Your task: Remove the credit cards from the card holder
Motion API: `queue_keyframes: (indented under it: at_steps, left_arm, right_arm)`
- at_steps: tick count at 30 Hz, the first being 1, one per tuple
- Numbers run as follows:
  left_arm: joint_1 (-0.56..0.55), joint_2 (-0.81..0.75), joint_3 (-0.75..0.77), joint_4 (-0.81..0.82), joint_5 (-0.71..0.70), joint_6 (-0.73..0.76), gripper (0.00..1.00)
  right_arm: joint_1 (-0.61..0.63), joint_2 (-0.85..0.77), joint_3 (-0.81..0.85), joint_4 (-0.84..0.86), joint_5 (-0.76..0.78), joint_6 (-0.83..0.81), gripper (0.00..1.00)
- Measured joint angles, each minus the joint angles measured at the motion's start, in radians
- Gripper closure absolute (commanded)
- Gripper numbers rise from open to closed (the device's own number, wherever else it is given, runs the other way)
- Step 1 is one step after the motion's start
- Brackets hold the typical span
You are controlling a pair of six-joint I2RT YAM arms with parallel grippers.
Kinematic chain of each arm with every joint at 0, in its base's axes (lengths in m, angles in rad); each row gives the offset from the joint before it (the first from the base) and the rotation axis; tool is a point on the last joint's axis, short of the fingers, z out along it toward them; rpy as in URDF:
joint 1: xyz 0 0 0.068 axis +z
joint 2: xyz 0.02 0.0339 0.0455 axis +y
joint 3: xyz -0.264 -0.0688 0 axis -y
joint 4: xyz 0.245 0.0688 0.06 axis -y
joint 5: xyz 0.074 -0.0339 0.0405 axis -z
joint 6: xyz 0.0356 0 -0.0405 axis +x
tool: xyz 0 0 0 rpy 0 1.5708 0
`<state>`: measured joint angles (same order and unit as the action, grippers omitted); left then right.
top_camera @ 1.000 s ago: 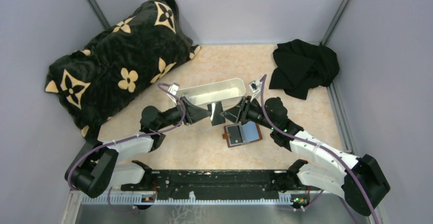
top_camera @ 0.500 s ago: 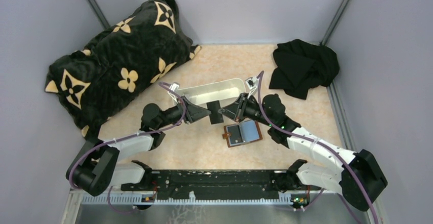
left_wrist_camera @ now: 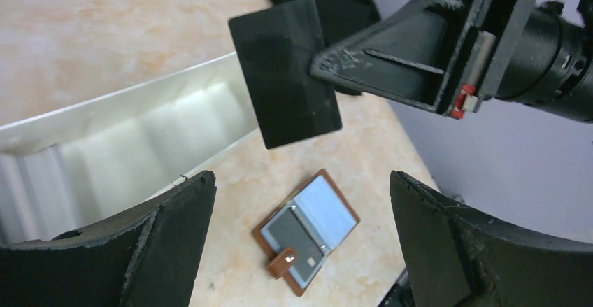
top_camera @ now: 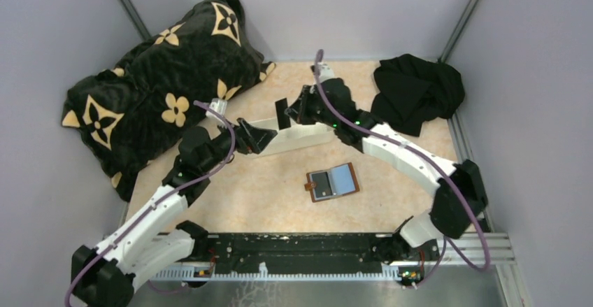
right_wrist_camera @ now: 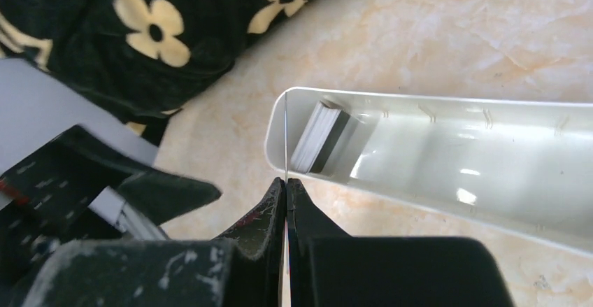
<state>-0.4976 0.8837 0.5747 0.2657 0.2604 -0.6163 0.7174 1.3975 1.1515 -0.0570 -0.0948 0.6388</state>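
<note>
Right gripper [right_wrist_camera: 287,187] pinching a dark credit card [left_wrist_camera: 285,73], white tray [right_wrist_camera: 447,154] just beyond its jaws. Left gripper [top_camera: 266,138] gaping empty, card holder [left_wrist_camera: 308,231] lying open beneath.

I saw a big black cushion [top_camera: 161,90] with cream flower shapes filling the far left corner of the table [top_camera: 280,198], one end reaching down the left edge. A crumpled black cloth [top_camera: 416,94] sat in the far right corner, against the wall. A long white tray [right_wrist_camera: 489,150] lay near the middle of the beige marbled top, a little toward the far edge, running left to right. Grey walls closed in three sides, and a black rail [top_camera: 294,244] ran along the near edge.
</note>
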Motion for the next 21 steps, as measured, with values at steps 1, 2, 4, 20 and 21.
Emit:
queue_keyframes:
  at_steps: [1,2,4,20,21]
  left_arm:
    - [0.000,-0.009,0.008,-0.038,-0.024,0.014,0.00]
    - [0.000,-0.019,0.012,-0.077,-0.048,0.027,0.00]
    - [0.000,-0.035,0.012,-0.140,-0.086,0.039,0.00]
    - [0.024,-0.092,0.012,-0.325,-0.215,0.098,0.00]
    - [0.026,-0.092,0.012,-0.327,-0.216,0.099,0.00]
  right_arm:
    - [0.008,0.054,0.053,-0.032,0.017,-0.012,1.00]
    - [0.016,0.116,0.111,-0.063,0.031,-0.025,1.00]
    - [0.030,0.216,0.196,-0.113,0.050,-0.047,1.00]
    - [0.060,0.585,0.546,-0.390,0.087,-0.171,1.00]
    - [0.060,0.592,0.556,-0.402,0.087,-0.175,1.00]
